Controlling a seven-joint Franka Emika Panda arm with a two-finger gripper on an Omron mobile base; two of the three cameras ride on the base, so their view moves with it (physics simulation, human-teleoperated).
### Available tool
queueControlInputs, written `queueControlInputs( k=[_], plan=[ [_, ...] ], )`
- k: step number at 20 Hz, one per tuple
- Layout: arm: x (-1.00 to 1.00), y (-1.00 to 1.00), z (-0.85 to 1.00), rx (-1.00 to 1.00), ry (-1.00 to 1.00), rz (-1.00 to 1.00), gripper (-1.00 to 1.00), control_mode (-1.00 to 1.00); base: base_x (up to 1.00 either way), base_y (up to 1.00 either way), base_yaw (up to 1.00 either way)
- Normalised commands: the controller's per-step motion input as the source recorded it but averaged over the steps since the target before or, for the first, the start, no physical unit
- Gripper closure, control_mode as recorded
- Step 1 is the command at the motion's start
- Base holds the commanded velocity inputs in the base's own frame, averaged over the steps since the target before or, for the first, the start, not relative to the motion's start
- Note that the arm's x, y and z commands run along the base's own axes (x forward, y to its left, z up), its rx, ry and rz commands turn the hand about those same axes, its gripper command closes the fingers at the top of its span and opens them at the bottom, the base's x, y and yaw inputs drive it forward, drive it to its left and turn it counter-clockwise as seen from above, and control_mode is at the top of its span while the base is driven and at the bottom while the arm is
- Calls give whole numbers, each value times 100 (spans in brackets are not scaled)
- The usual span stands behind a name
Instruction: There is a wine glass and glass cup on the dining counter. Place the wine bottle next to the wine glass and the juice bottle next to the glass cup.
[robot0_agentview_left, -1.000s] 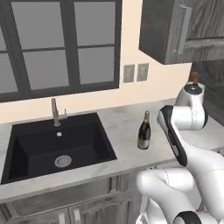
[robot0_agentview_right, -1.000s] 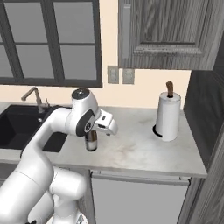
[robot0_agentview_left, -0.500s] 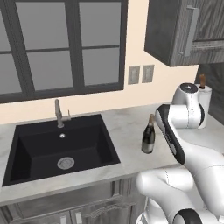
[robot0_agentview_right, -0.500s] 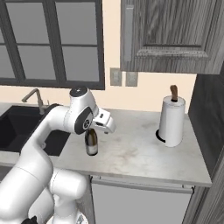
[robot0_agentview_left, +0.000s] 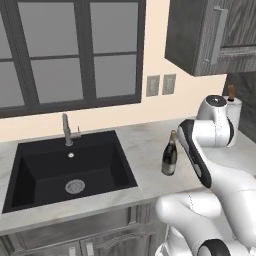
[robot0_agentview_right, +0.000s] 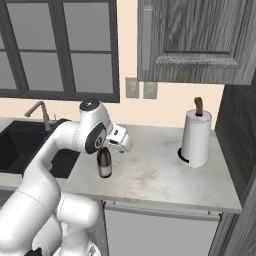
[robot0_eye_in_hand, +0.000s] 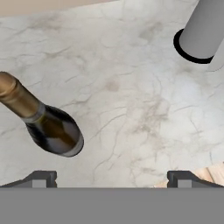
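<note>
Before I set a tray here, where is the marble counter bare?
Bare marble lies between the wine bottle and the paper towel roll, out to the counter's front edge. It is tight between the bottle and the sink, where the arm hangs.

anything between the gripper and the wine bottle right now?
Nothing visible. In the hand view the open gripper looks down on bare marble counter, with the upright wine bottle off to one side; the paper towel roll stands well clear.
</note>
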Motion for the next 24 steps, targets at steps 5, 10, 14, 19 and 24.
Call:
queueControlInputs(
  k=[5,10,14,19,24],
  plan=[
    [0,0,0,0,0,0,-100,100,-1,0,0],
    [0,0,0,0,0,0,-100,100,-7,0,0],
    [-13,-1,0,3,0,0,-100,-100,-4,-1,0],
    [-17,-5,0,2,0,8,-100,-100,0,0,0],
    [-19,-9,0,0,-1,26,-100,-100,0,0,0]
  ],
)
